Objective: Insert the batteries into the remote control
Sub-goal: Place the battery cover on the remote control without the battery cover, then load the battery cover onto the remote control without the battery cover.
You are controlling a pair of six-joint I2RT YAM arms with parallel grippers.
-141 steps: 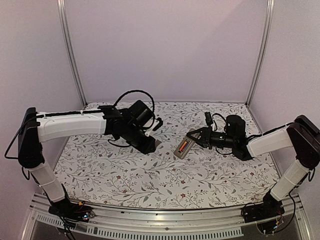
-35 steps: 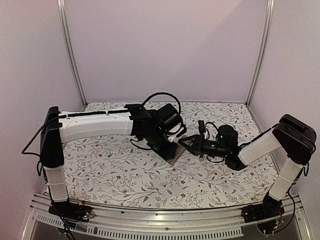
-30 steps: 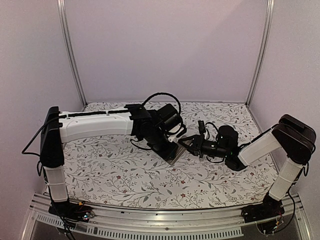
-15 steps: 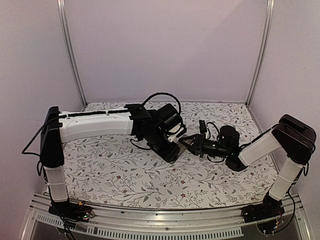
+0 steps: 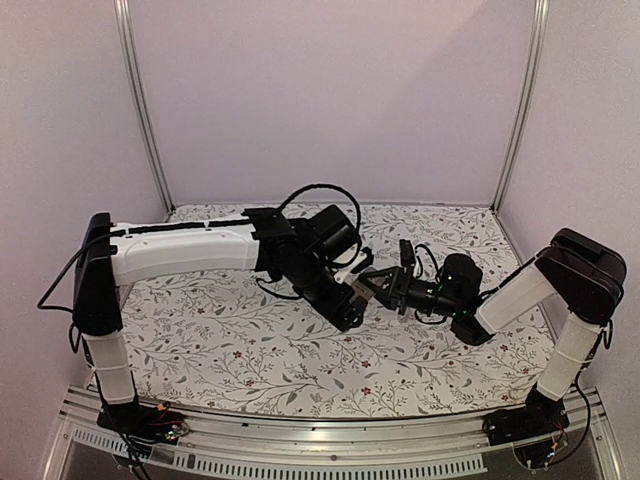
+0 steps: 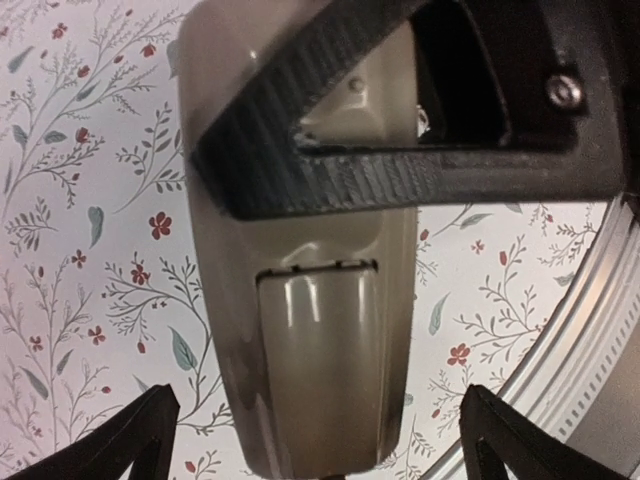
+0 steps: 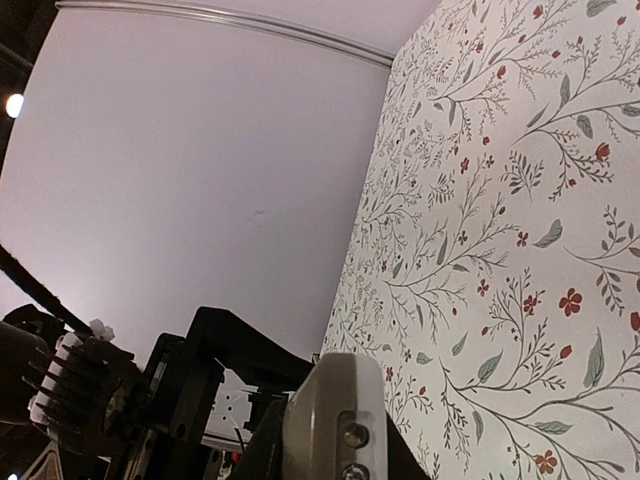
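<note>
Right tool [image 5: 372,286] clamps remote control [image 6: 320,330] across its grey-beige back; left tool [image 6: 320,440] gapes wide, empty, straddling it. Probably light, rigid, slick plastic: grip the long edges.

High overview, two close wrist views.
Top camera looks down from above the near edge across the floral-patterned table [image 5: 200,340]. Left wrist camera faces straight down, close over the slim grey-beige plastic remote control [image 6: 320,380]; right wrist camera, tilted, shares it at its lower edge.
</note>
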